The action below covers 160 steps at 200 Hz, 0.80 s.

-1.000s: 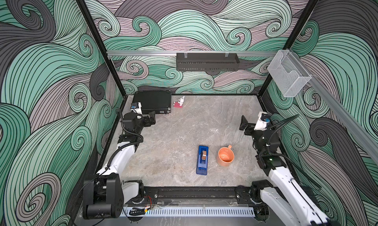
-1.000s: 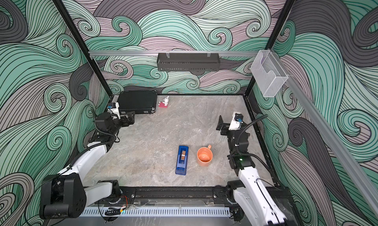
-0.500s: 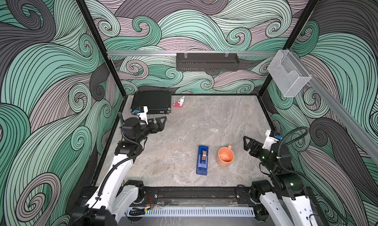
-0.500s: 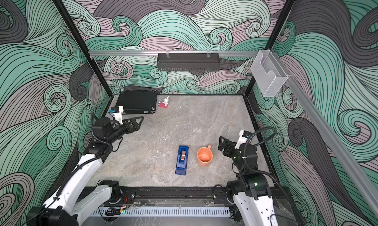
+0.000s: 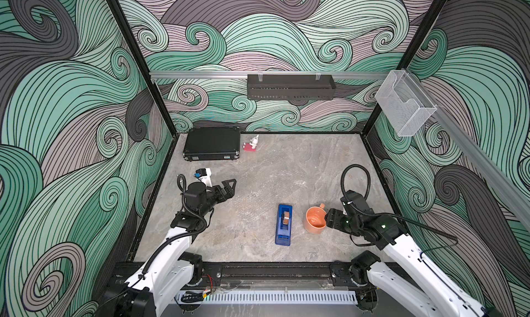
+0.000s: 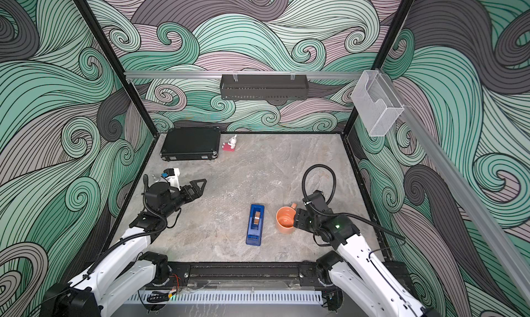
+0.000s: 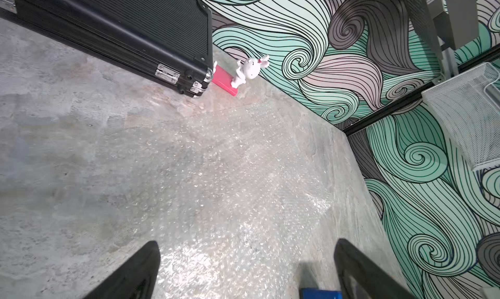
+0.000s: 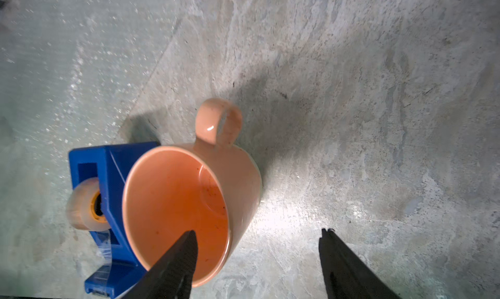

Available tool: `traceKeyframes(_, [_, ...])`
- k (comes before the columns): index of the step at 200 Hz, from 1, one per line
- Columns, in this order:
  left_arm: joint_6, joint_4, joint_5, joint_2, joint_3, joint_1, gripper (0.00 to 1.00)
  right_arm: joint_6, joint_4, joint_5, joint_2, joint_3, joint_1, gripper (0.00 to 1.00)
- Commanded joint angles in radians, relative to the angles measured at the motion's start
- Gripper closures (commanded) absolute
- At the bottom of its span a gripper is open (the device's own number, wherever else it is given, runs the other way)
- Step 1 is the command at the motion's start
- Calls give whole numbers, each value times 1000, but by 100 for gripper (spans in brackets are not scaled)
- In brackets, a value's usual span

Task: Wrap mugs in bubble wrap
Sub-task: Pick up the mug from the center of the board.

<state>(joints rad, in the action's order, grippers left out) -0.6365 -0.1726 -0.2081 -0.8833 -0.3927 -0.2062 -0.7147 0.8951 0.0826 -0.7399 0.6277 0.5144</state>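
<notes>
The orange mug [image 5: 315, 221] [image 6: 285, 220] [image 8: 189, 200] stands upright at the front right of the table, handle pointing to the back. My right gripper [image 5: 329, 218] [image 6: 297, 218] [image 8: 257, 231] is open at its right side. One finger [image 8: 184, 254] reaches over the mug's mouth and the other [image 8: 338, 257] stays outside, so the wall lies between them. The bubble wrap [image 5: 266, 180] [image 6: 243, 180] [image 7: 230, 189] [image 8: 54, 54] lies flat on the middle of the table. My left gripper [image 5: 231, 186] [image 6: 200, 184] [image 7: 247, 246] hangs open over its left part, holding nothing.
A blue tape dispenser [image 5: 284, 225] [image 6: 254, 225] [image 8: 108, 170] lies just left of the mug. A black case [image 5: 212, 143] [image 6: 190, 143] and a small red-and-white figurine [image 5: 251, 144] [image 6: 231, 144] sit at the back left. A dark wire basket [image 5: 289, 86] hangs on the back wall.
My right arm has dropped down and forward to the mug, and its jaws have narrowed. My left arm has swung out from the left wall toward the middle, still wide open.
</notes>
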Motion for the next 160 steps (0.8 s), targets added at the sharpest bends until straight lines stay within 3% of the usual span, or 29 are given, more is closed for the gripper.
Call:
traceKeyframes(1, [-22,-46,-8,-23,-44,-22,1,-53,20,91,-42,21,50,30])
traceKeyframes(75, [17,-24,57,-153,-126,-250,1,-81,-28,177,-258,60,145,44])
traceKeyframes(160, [8,38,98,-217,-209,-428,1,-73,16,250,-344,125,164,98])
